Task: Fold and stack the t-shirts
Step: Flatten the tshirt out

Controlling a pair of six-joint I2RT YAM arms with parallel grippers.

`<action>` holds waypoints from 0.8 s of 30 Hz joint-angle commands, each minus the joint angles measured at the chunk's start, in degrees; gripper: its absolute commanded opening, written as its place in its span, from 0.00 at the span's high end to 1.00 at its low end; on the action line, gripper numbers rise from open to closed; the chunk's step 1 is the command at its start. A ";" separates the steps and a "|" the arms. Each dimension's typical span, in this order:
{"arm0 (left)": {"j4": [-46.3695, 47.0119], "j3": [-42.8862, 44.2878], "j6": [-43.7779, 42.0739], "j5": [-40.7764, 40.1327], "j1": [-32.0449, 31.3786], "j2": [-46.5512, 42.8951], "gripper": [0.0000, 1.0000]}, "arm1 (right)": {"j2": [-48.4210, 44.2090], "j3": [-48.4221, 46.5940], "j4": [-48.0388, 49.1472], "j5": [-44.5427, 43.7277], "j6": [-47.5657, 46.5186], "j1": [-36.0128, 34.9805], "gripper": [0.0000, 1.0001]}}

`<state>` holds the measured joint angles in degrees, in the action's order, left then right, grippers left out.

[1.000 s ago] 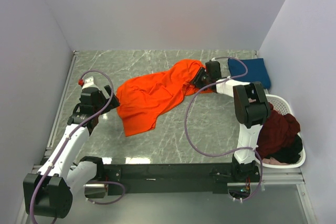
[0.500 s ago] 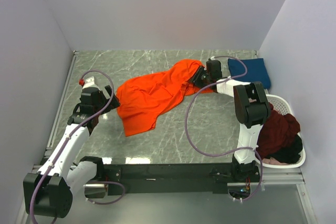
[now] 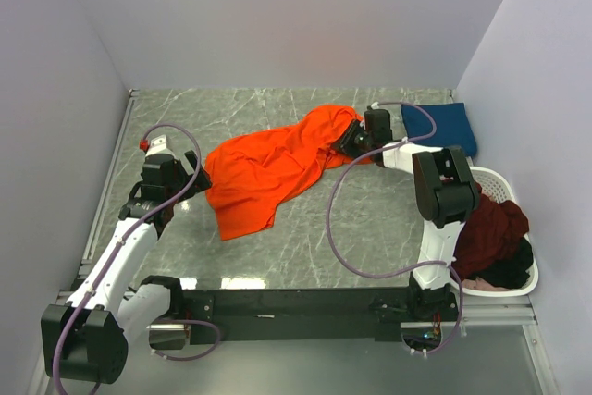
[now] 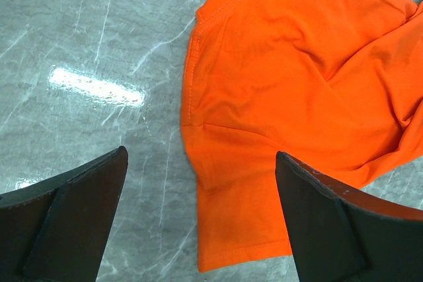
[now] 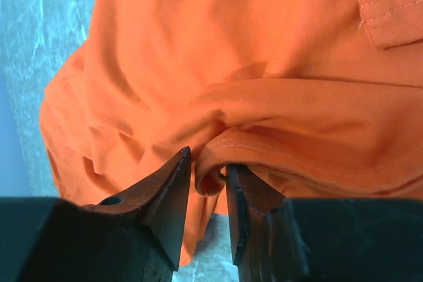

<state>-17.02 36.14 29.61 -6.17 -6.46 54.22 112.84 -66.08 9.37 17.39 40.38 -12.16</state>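
Your right tool (image 5: 210, 179) is part open around a fold of the orange t-shirt (image 3: 268, 168), which sprawls across the tabletop (image 3: 176, 117) from its middle toward the far right corner. Your left tool (image 4: 199, 163) hangs spread over the shirt's end nearer the left edge.

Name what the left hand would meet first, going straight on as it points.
Probably the edge of the orange shirt, ahead of the open left hand; possibly the bare table beside it.
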 commanded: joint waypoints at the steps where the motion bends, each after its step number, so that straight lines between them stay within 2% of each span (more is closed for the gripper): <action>1: 1.46 2.00 -0.60 0.73 -0.05 -0.25 0.01 | -4.64 0.69 1.36 -0.60 0.75 0.39 0.65; 10: 1.46 2.09 -0.69 0.90 -0.05 -0.16 0.01 | -5.44 1.93 1.80 -0.25 2.51 0.39 0.68; 24: 1.46 2.09 -0.69 0.73 -0.05 -0.34 0.01 | -1.31 1.14 2.06 -0.95 4.09 0.39 0.68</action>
<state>-17.02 36.12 29.58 -5.85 -6.46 54.22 110.48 -64.40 9.85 17.04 43.86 -12.14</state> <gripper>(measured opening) 0.995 0.318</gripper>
